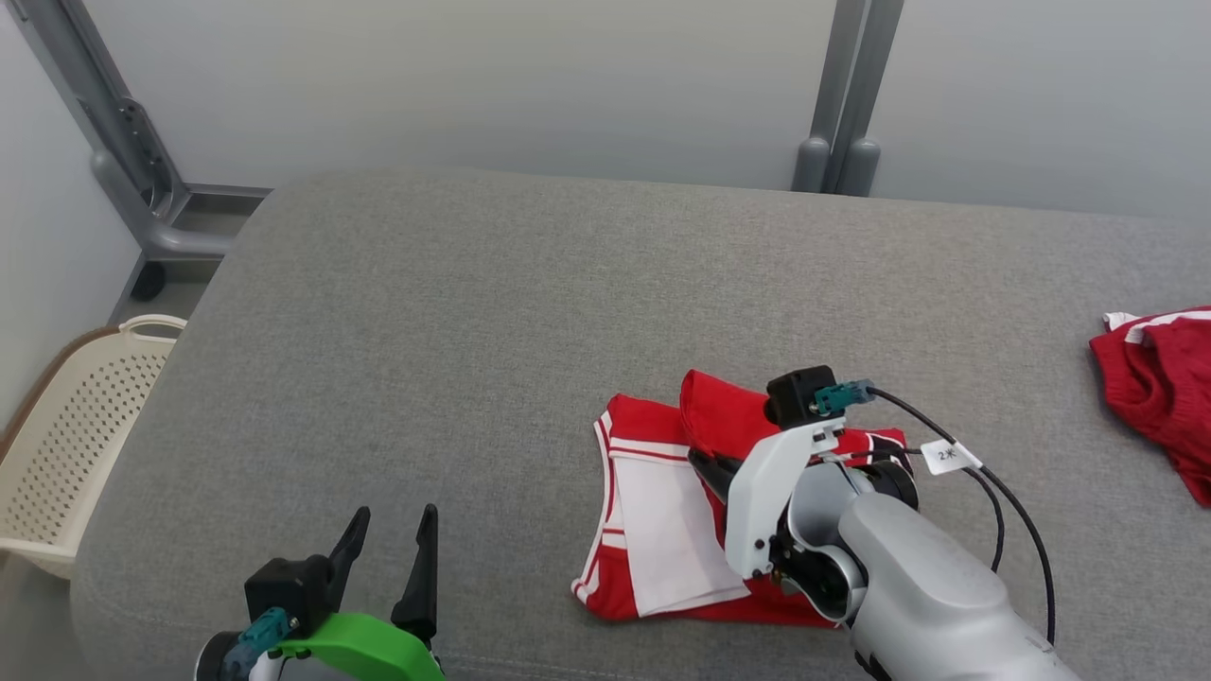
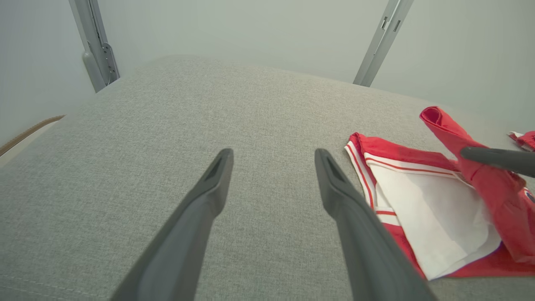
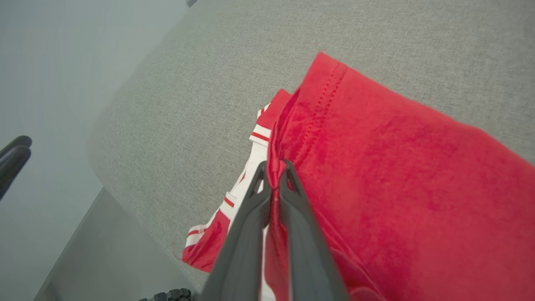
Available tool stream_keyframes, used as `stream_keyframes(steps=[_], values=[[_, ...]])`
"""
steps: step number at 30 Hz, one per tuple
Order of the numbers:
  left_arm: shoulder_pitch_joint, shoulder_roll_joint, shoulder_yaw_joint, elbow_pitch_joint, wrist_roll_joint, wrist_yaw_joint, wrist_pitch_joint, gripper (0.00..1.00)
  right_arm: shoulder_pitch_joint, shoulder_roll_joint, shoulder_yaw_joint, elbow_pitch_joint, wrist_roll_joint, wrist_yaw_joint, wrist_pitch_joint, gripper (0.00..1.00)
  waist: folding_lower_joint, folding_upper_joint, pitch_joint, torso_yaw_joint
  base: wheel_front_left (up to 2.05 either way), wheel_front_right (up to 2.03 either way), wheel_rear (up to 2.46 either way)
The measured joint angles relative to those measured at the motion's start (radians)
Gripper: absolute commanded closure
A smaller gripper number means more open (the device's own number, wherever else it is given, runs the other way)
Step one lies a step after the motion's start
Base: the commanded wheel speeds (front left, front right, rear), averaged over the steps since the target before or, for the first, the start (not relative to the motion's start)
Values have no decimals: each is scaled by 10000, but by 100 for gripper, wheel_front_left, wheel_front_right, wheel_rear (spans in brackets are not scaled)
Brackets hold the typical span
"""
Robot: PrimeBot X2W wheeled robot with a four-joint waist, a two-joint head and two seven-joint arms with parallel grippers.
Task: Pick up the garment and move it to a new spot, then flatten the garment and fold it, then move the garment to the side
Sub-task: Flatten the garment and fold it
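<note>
Our right gripper (image 1: pixel 711 470) is pinched shut on a red fold of the garment (image 1: pixel 662 534), which lies near the front edge of the grey cushion (image 1: pixel 454 312), right of centre in the head view. The raised flap stands above the flat white-and-red part. Our left gripper (image 1: pixel 394 518) waits wide open and empty at the lower left, well apart from the cloth. That worries us: nothing pins the lower layers, so a pull on the flap may drag the whole garment and spoil the fold. A second red garment (image 1: pixel 1159 378) sits well off to the right.

In the left wrist view, the left gripper (image 2: pixel 273 154) spreads over bare cushion, with the garment (image 2: pixel 430 213) just beside one finger. The right gripper's finger (image 2: pixel 497 159) presses into the raised red flap; we judge that the flap could flop back unevenly if let go from this height.

In the right wrist view, the right gripper (image 3: pixel 273 169) holds only a thin edge of the garment (image 3: pixel 397 167) at its very tips. Such a shallow bite could slip out mid-move. The cushion's edge is near below, so cloth pulled that way might slide off.
</note>
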Motion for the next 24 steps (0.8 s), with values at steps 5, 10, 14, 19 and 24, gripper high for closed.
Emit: stream_keyframes(steps=[5,10,14,19,24], values=[[-41,-23,-54,71,2,-21,0,0,-438,0,696,506,270,0,-198,100,0,0,48,177,0,0,0],[-151,-69,-105,134,23,-48,-2,0,-843,-4,1496,890,1007,0,-297,100,0,0,106,364,0,0,0],[-208,-146,-176,201,23,-69,-2,0,-1118,-2,1975,1212,1354,0,-336,100,0,0,146,473,0,0,0],[-262,-176,-215,291,23,-130,-4,0,-1322,-2,2433,1662,1685,0,-537,97,0,0,184,618,0,0,0],[-319,-178,-203,351,23,-140,-42,0,-1439,-4,2842,1728,2117,0,-926,0,0,0,231,695,0,0,0]])
